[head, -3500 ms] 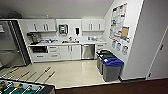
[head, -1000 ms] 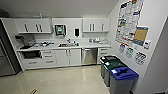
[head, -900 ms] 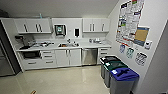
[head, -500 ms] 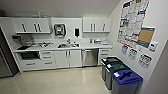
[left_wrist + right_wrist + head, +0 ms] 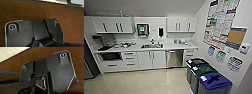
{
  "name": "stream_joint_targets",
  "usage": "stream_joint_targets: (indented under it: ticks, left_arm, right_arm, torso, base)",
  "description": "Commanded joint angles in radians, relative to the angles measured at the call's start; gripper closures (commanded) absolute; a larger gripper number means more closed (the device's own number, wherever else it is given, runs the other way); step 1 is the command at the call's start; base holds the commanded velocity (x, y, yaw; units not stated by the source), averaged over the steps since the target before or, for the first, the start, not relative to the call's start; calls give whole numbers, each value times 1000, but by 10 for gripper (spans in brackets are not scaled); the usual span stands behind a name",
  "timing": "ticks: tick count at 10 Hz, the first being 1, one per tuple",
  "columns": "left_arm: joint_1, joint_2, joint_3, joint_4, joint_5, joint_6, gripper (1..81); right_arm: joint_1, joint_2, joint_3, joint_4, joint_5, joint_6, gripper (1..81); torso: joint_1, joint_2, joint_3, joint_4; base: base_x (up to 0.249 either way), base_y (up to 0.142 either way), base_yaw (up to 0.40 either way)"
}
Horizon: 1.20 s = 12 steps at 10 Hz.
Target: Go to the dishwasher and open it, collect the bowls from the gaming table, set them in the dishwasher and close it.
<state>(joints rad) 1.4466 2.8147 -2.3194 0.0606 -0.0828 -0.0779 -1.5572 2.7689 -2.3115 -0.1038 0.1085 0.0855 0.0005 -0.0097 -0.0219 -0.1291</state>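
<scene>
The dishwasher, a brushed-steel panel under the white counter, stands shut at the far wall, just right of the sink. It is a few metres ahead of me across the pale floor. White cabinet doors with black handles flank it. The bowls and the gaming table are out of view. Both wrist views look past the robot's own dark plate onto a brown wooden surface.
Three bins line the right wall: a black one, a green one and a blue one nearest me. A dark appliance stands at the left edge. Posters cover the right wall. Pale floor stretches up to the cabinets.
The whole head picture has shifted: the camera has come closer to the kitchen wall and turned, so cabinets and bins look larger. The table at the left edge has left the picture.
</scene>
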Motion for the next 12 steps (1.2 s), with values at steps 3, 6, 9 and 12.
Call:
stream_joint_targets:
  ticks: [3, 6, 9, 12]
  left_arm:
    - [-58, -10, 14, 4, 43, 6, 10]
    - [-58, -10, 14, 4, 43, 6, 10]
    - [-58, -9, 14, 4, 44, 6, 10]
    - [-58, -10, 14, 1, 43, 6, 10]
  right_arm:
    - [45, -12, 11, 7, -46, -3, 10]
    - [47, -12, 11, 7, -46, -3, 10]
    - [50, -12, 11, 7, -46, -3, 10]
    - [50, -12, 11, 7, -46, -3, 10]
  torso:
    - [0, 0, 0, 0]
    - [1, 0, 0, 0]
    - [0, 0, 0, 0]
    - [0, 0, 0, 0]
  base:
    - [187, 0, 0]
    - [149, 0, 0]
    - [132, 0, 0]
    - [141, 0, 0]
